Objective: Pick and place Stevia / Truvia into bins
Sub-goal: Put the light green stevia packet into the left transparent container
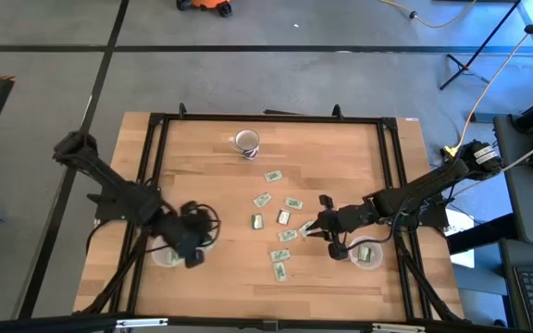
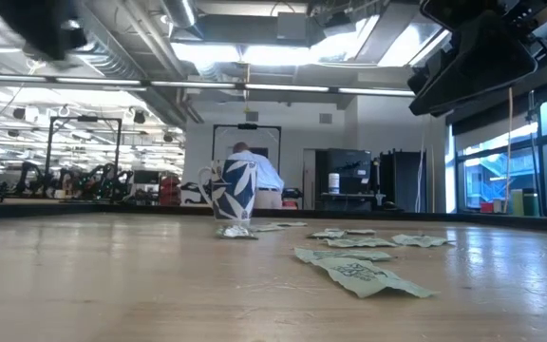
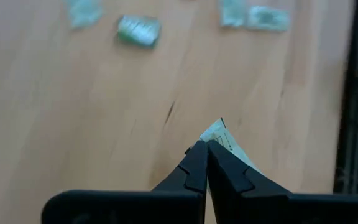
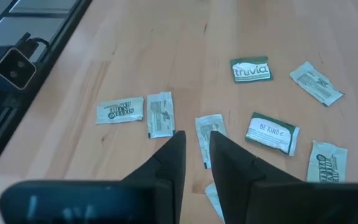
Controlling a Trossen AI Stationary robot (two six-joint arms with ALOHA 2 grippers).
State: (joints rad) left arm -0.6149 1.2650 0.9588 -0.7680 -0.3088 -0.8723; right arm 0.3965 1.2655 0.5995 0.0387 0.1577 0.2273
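Several green and white Stevia / Truvia packets (image 1: 283, 216) lie flat and scattered in the middle of the table, also seen in the low view (image 2: 364, 275). My left gripper (image 3: 207, 146) is shut on one packet (image 3: 221, 132) and hovers beside the left clear cup (image 1: 167, 256), which its arm partly hides. My right gripper (image 4: 195, 144) is open, well above the packets near the right cup (image 1: 366, 254). One packet (image 4: 209, 132) lies just beyond the gap between its fingers. The right cup holds one packet. My left gripper pinches a packet between its two fingertips. Only a corner of the packet (image 3: 222, 129) sticks out past the tips, and the fingers hide the rest. The packet is lifted clear of the table.
A white ceramic mug with a blue pattern (image 1: 246, 141) stands near the table's far edge, also in the low view (image 2: 231, 190). A black frame (image 1: 266, 118) runs around the wooden table top. A person stands far off in the room (image 2: 254, 173).
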